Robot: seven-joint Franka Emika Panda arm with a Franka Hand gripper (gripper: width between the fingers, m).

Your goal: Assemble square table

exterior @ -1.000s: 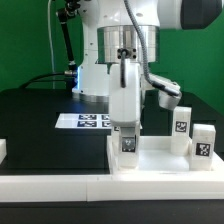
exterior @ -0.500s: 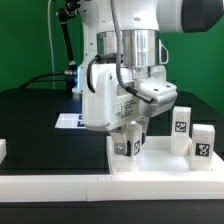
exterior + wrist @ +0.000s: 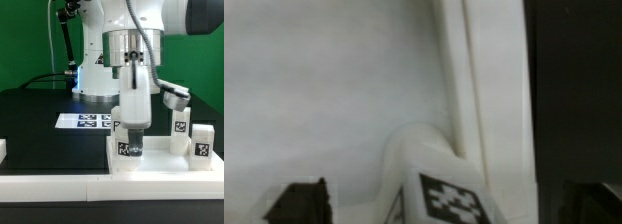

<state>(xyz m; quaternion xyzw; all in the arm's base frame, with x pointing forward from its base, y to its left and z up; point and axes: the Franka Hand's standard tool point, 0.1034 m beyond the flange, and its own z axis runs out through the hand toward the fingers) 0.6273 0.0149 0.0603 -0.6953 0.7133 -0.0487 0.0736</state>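
gripper (image 3: 131,150): released, fingers spread either side of one tagged leg (image 3: 130,149) | square panel (image 3: 160,160): 1, against front bar (image 3: 100,183) | legs visible: 4, on panel, two at the exterior view's right | marker board (image 3: 85,121): 1, behind

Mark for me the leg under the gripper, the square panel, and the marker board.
leg under the gripper (image 3: 129,148), exterior view, on its tagged front face.
square panel (image 3: 160,160), exterior view, on a bare part of its top near the front rim.
marker board (image 3: 90,121), exterior view, on its tag-printed top.
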